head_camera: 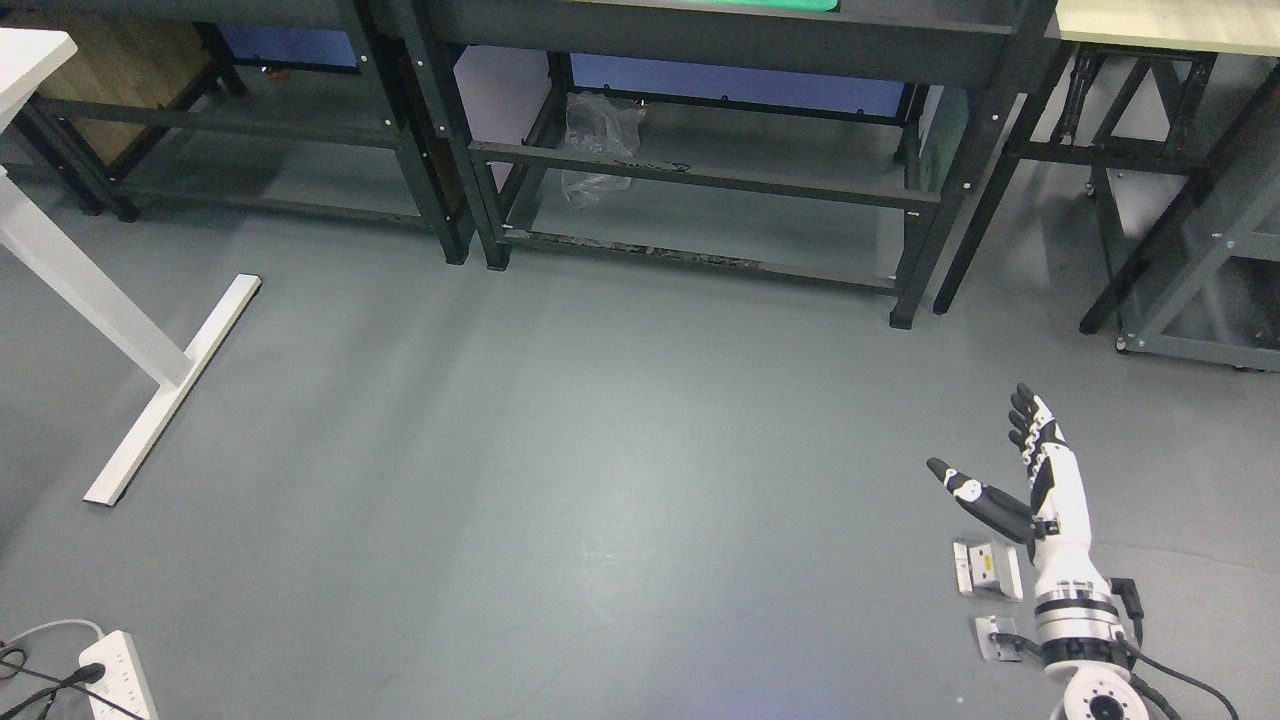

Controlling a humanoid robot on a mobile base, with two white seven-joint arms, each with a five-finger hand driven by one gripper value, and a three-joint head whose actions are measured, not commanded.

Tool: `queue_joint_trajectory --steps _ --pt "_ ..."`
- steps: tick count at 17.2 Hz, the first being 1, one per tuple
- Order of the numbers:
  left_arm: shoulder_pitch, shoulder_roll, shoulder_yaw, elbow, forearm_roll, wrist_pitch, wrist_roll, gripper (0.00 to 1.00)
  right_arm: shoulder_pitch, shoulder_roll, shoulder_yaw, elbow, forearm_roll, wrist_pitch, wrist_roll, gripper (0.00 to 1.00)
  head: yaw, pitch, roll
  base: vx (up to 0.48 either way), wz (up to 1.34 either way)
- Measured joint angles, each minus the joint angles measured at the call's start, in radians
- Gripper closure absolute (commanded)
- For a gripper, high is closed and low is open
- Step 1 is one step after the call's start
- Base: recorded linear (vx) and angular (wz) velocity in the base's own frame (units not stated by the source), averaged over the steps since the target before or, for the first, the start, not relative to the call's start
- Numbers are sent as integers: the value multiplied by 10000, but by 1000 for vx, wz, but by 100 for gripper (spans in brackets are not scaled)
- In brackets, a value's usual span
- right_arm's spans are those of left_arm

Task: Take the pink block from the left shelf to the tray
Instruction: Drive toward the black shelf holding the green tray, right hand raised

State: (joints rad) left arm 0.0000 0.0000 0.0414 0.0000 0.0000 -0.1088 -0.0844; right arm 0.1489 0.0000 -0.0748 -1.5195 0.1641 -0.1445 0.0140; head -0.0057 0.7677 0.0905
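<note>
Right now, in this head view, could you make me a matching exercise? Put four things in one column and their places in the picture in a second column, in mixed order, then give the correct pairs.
Things:
1. right hand
2. power strip
3. plastic bag
4. white table leg

Places:
A. on a low shelf of the dark rack, top middle
B. on the floor, bottom left corner
C. lower right, fingers spread, holding nothing
D. left side, standing on the grey floor

Pairs: 1-C, 2-B, 3-A, 4-D
</note>
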Motion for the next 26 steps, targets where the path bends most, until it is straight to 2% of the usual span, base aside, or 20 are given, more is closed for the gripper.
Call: queue_joint_trajectory --steps 10,13,15,17,22,26 --pt "0 0 0 0 0 1 0 0 164 0 -69 -212 -189 -121 -9 0 0 -1 0 20 -2" --pt "1 0 0 0 0 1 0 0 109 -4 -81 -283 -85 -275 -509 3 0 -1 0 124 -34" --pt "1 0 0 0 0 1 0 0 -11 -142 -50 -325 497 -387 -1110 9 0 -1 0 179 -52" --pt "0 0 0 0 0 1 0 0 -179 -288 70 -355 1064 -322 -1653 9 0 -1 0 214 -68" --pt "-2 0 0 0 0 1 0 0 -482 -506 565 -437 2348 947 -2514 3 0 0 0 241 10" --pt "1 0 0 0 0 1 0 0 -594 -596 953 -724 3567 1299 -2717 0 0 -1 0 279 385"
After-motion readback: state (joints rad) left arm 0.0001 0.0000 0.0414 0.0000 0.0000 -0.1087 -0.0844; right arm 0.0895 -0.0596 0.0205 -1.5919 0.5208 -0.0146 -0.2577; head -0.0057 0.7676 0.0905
